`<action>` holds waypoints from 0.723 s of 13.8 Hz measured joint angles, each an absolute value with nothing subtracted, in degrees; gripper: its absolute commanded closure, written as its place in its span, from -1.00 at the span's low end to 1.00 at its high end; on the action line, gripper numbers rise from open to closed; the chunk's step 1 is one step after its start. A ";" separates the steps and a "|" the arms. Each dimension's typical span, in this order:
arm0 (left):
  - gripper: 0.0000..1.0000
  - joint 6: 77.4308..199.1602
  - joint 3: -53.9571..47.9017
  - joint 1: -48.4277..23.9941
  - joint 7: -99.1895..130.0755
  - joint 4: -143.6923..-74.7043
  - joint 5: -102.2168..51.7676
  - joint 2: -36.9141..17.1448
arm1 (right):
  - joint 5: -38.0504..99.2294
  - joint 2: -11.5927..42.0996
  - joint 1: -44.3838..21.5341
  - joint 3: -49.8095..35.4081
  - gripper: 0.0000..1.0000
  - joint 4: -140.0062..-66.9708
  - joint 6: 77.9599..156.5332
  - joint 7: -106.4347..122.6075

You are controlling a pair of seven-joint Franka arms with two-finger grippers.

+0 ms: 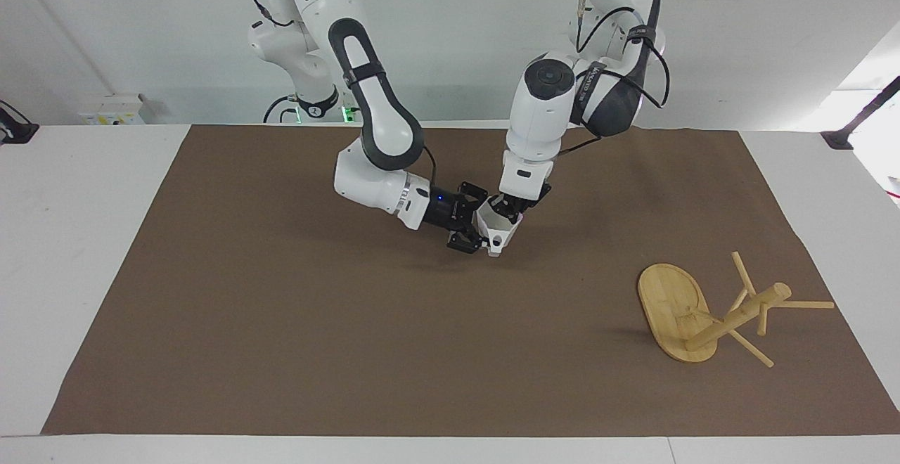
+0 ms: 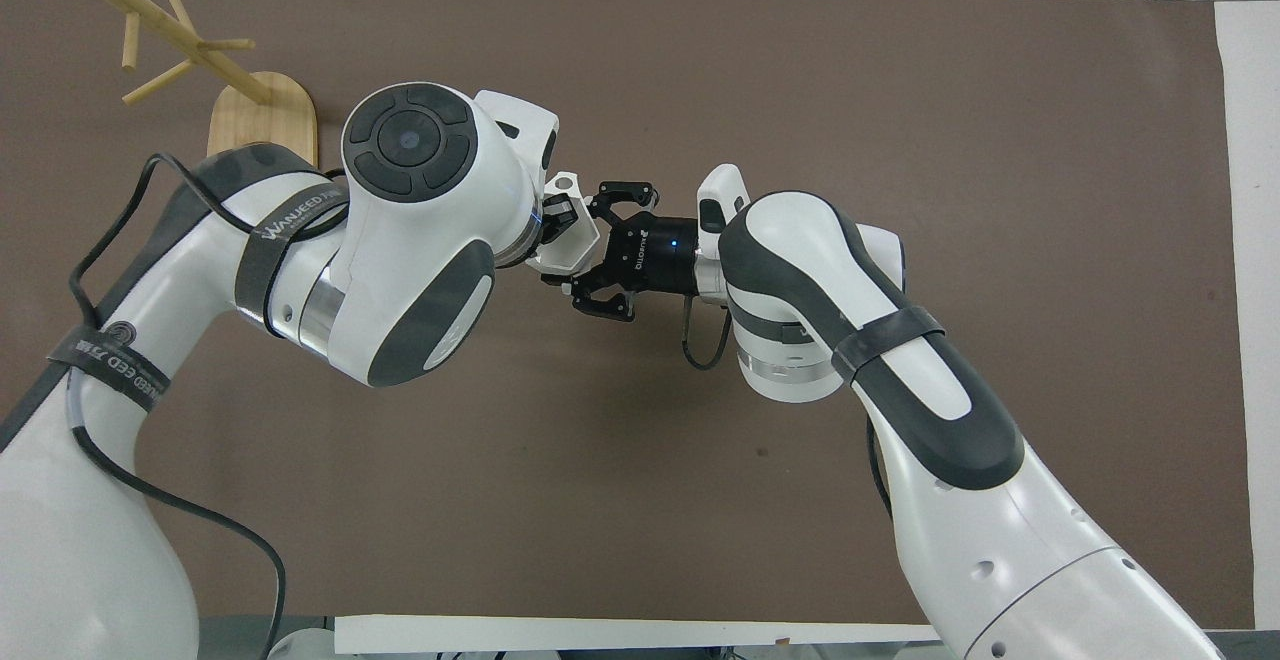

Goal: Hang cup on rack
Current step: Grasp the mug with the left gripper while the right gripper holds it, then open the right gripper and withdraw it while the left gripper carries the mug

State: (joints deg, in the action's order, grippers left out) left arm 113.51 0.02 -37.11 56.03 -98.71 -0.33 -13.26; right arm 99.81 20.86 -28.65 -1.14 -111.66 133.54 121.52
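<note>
The white faceted cup (image 1: 497,232) hangs tilted well above the brown mat in the middle of the table, its handle toward the table's front edge. My right gripper (image 1: 484,225) comes in sideways, its fingers spread around the cup's sides and shut on it; it also shows in the overhead view (image 2: 575,248) with the cup (image 2: 568,250). My left gripper (image 1: 510,207) points down at the cup's rim from above. The bamboo rack (image 1: 731,316) stands upright toward the left arm's end, farther from the robots than the cup, pegs sticking out; it also shows in the overhead view (image 2: 160,25).
A brown mat (image 1: 281,323) covers most of the white table. The rack's oval base (image 1: 671,306) lies flat on the mat. A dark clamp (image 1: 840,139) sits at the table's edge at the left arm's end.
</note>
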 measured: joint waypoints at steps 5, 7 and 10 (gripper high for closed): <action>1.00 115.38 0.07 -37.06 58.75 -98.51 -0.37 -13.26 | 98.95 18.56 -24.09 -1.01 -0.99 -112.96 129.32 121.52; 1.00 115.58 0.46 -36.93 60.66 -98.57 -0.29 -13.28 | 90.98 17.42 -16.38 -0.65 -0.99 -113.91 120.98 121.52; 1.00 119.86 1.03 -34.54 62.32 -98.65 0.06 -13.10 | 72.05 16.42 1.72 -0.02 -0.99 -113.47 103.14 121.57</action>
State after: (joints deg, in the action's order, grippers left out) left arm 119.86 1.03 -34.54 62.32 -98.65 0.06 -13.10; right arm 72.05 16.42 1.72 -0.02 -113.47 103.14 121.57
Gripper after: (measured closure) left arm 0.965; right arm 0.004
